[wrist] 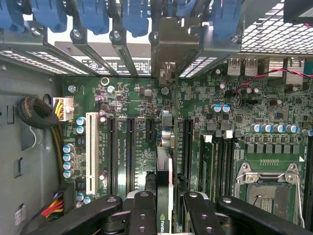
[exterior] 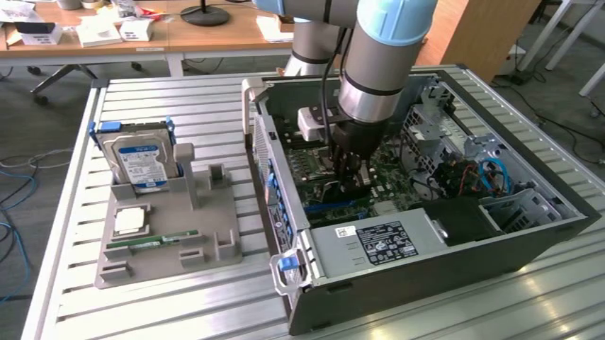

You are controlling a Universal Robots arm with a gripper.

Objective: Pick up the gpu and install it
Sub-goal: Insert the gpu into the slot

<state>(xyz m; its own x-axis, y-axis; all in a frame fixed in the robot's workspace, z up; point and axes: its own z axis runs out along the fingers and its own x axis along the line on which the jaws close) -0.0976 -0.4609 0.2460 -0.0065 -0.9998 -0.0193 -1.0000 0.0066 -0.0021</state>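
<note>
Wrist view gave me the clearest look: my gripper was clamped on the gpu. I held the card on edge between my two fingers, one on each face, and it ran straight ahead of my hand toward the rear wall of the case. Its metal bracket sat in line with the row of slot covers at that far end. Under the card lay the motherboard, with long black expansion slots running parallel on either side of my grip. The card itself hid the slot directly beneath it, so I could not tell whether its connector edge had entered or only hung above.

In the exterior view my gripper stood upright, deep inside the open computer case, fingers pointing down at the board.

I judged that seating it well depended on alignment. The card had to stay parallel to the neighbouring slots and upright, not leaning. The bracket needed to line up with its gap at the rear. The pressure had to go straight down and evenly along the card's length, because a tilted push could jam one end.
</note>
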